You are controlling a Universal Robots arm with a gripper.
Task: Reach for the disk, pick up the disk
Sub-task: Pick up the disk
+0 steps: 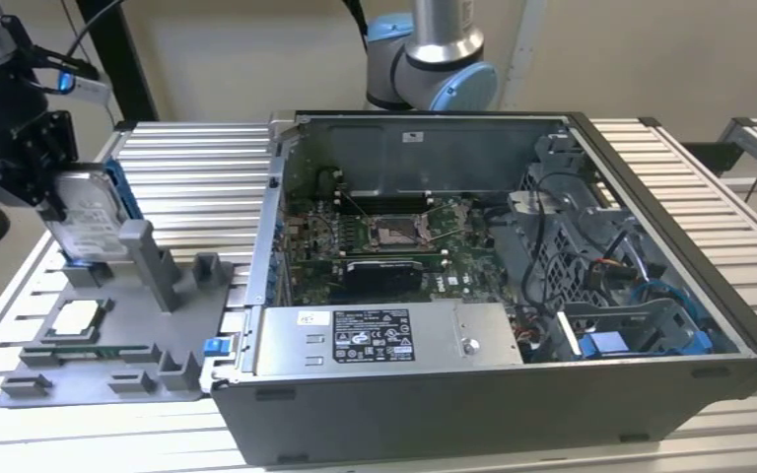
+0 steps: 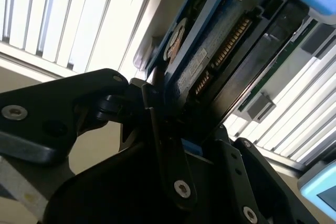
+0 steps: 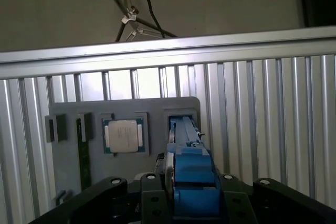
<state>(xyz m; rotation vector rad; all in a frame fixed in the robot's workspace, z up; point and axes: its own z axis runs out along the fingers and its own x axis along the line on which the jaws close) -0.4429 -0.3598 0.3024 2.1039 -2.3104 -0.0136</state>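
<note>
The disk (image 1: pixel 94 222) is a silver hard drive in a blue bracket. It stands on edge at the exterior view's left, over a slot of the grey parts holder (image 1: pixel 155 296). My gripper (image 1: pixel 60 202) comes from above and is shut on the disk's upper part. In the first wrist view the blue bracket edge of the disk (image 3: pixel 184 129) runs out from between my black fingers (image 3: pixel 152 195). The second wrist view shows the disk's circuit-board side (image 2: pixel 210 66) clamped beside a finger (image 2: pixel 168 150). Whether its lower edge still sits in the slot is unclear.
A small square processor chip (image 1: pixel 76 317) lies in the holder, next to the disk's slot (image 3: pixel 123 135). An open computer case (image 1: pixel 484 276) takes up the table's middle and right. A second arm's base (image 1: pixel 432 59) stands behind the case. The table top is slatted aluminium (image 1: pixel 194 168).
</note>
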